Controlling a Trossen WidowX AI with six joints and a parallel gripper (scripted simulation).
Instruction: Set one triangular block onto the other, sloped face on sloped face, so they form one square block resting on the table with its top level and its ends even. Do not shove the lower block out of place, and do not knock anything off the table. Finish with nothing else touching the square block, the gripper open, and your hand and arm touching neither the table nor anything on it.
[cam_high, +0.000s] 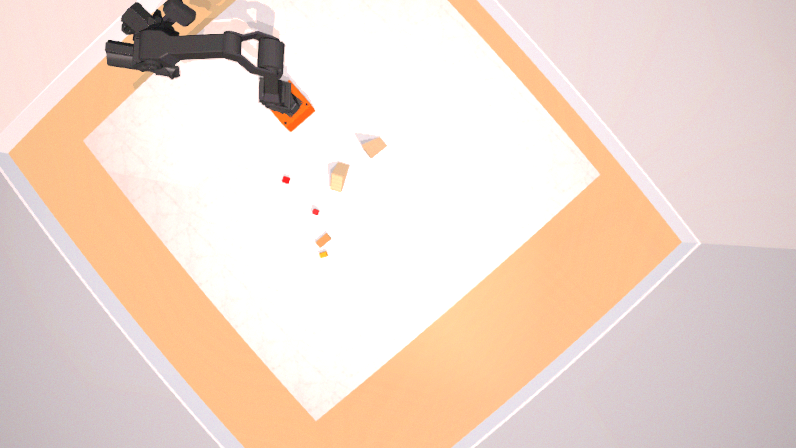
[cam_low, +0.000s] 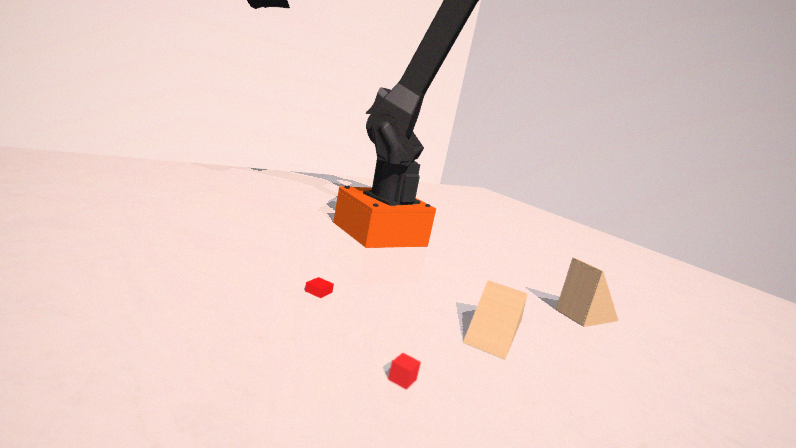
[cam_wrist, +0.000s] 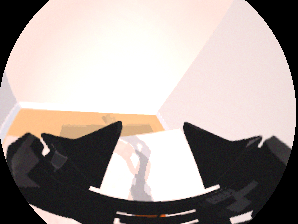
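Exterior view: arm (cam_low: 428, 61) cut off by the top edge, jaws out of frame past it, so their spread can't be read there. Top view: the two small pieces low on the tabletop (cam_high: 445, 233), one tan (cam_high: 323, 239) and one yellow (cam_high: 323, 254), are too small to tell shape; both fall outside the exterior view. Wrist view: fingertips are dark silhouettes, lower housing blurred, none of the blocks visible.

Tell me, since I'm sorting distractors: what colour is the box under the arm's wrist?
Bright orange box, clearest in the exterior view.
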